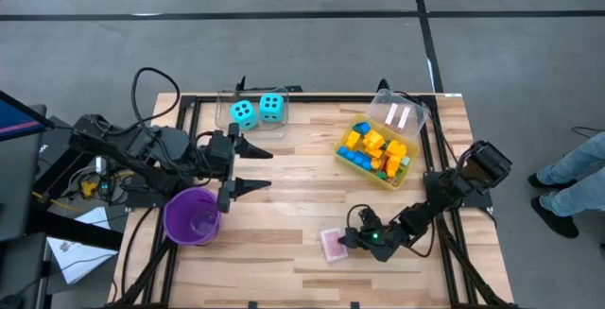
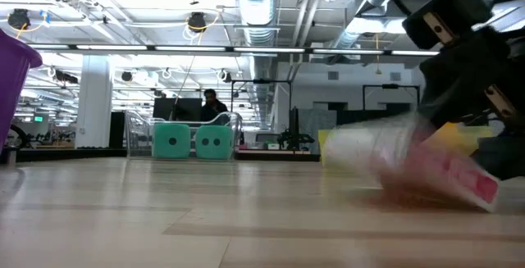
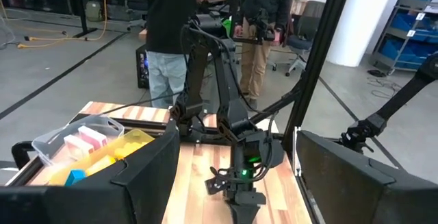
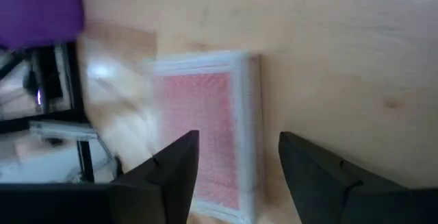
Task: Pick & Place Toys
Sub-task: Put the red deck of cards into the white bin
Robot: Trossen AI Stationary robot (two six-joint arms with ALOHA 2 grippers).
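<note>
Item 1, nearest edge, about 5 o'clock on the wooden table [image 1: 302,196]: right gripper [image 1: 352,240], lowered to the tabletop, fingers parted with a clear gap, nothing between them. The pink card deck [image 1: 333,245] is tilted just ahead of the fingertips, toward 9 o'clock from the gripper; whether they touch it cannot be told. In the right wrist view the deck [image 4: 205,131] shows a pale border around a pink back.

Item 2, about 8 o'clock: purple cup [image 1: 193,215], upright at the table's left edge.

Item 3, about 9 o'clock: left gripper [image 1: 253,168], held beside the cup, fingers spread wide and holding nothing.

Item 4, about 2 o'clock: yellow bin [image 1: 378,154] holding a heap of building bricks [image 1: 373,148] in yellow, orange, blue and green. A clear tub [image 1: 399,114] with pink cards inside rests against its far side.

Item 5, about 11 o'clock, far edge: 2 cyan dice [image 1: 257,111] with black dots, side by side inside a clear container.

Item 6, beyond the table at 3 o'clock: a person's legs [image 1: 572,172].
</note>
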